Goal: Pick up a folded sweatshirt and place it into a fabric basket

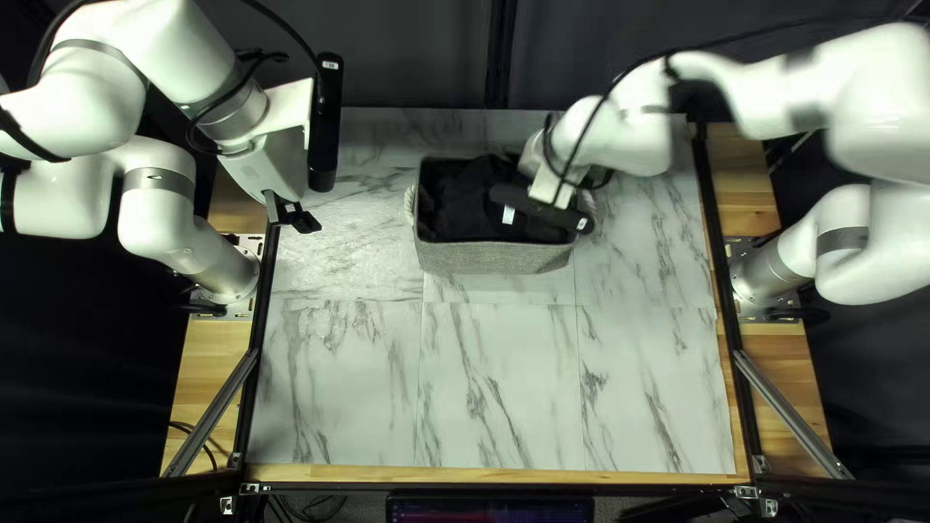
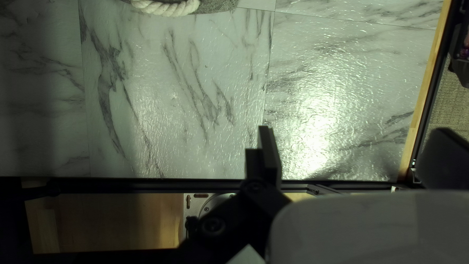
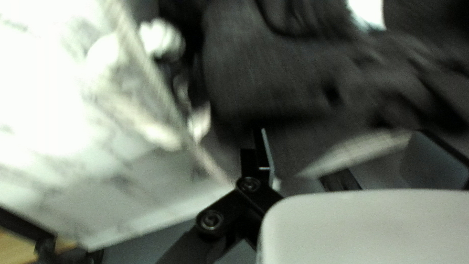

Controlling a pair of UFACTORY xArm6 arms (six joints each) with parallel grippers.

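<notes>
black sweatshirt point(image 3: 273, 73) in fabric basket point(image 3: 160, 90), pale rope handle point(image 3: 163, 39), marbled tabletop point(image 3: 53, 146)

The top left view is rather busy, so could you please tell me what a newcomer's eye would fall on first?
Probably the grey fabric basket toward the table's far edge, with the dark sweatshirt inside it. Next would likely come the white right arm, reaching over the basket from the view's right.
</notes>
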